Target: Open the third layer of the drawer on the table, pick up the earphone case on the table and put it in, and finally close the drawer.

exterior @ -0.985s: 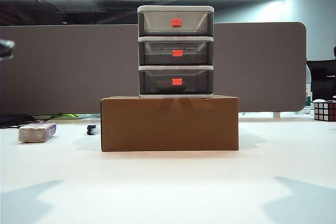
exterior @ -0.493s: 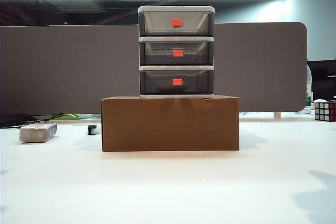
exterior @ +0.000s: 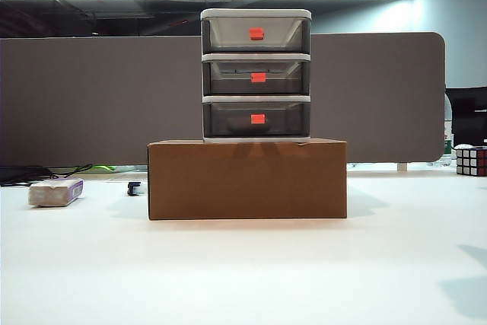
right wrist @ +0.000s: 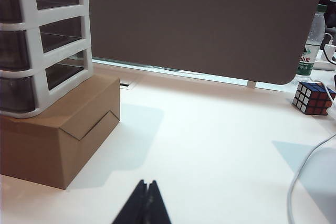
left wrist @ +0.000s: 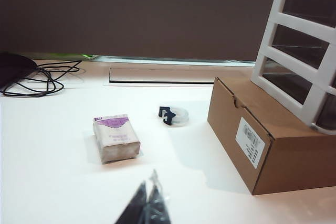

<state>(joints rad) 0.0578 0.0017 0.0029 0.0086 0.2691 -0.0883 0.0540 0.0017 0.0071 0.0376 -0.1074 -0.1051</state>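
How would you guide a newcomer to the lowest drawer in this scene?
Find the brown cardboard box at the table's middle; a white-framed drawer unit stands on it. The lowest drawer is the smoky grey one just above the box top, shut, under two identical red-handled drawers.

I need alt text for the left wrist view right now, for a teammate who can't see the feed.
The shut left gripper hangs over the white table, holding something thin. Beyond it lie a greyish block with a purple end and a small clear ring with a dark clip. To one side, the drawer stands on a cardboard box.
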